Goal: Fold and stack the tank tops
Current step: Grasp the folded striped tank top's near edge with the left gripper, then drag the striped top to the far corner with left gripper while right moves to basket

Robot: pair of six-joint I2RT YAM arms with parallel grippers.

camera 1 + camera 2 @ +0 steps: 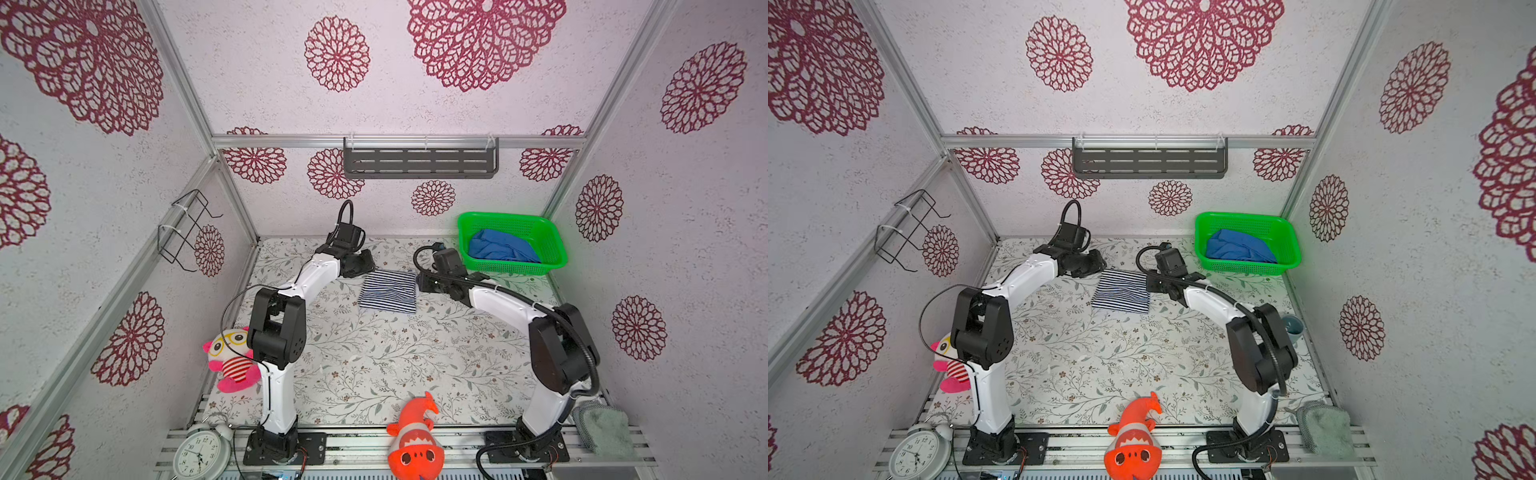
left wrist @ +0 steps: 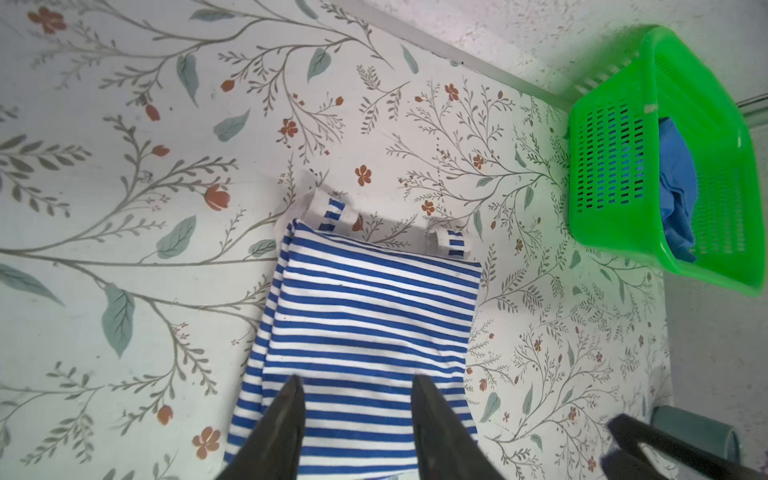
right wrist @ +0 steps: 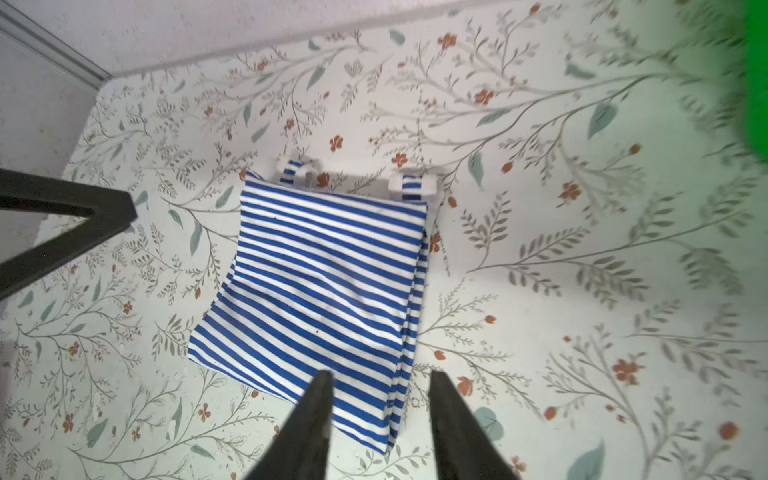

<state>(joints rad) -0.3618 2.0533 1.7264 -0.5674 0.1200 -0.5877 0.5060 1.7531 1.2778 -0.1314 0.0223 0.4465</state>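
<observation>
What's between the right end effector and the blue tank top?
Only the wall of the green basket: the blue tank top lies inside it. Nothing else shows between it and the right end effector.

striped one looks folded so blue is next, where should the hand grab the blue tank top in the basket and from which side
Pinch the raised bunch of the blue tank top, coming straight down from above: it lies crumpled inside the green basket, whose walls block any sideways approach. The right hand is nearest.

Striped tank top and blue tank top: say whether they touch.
Apart. The left wrist view shows the blue tank top inside the green basket, with bare table between basket and striped tank top.
</observation>
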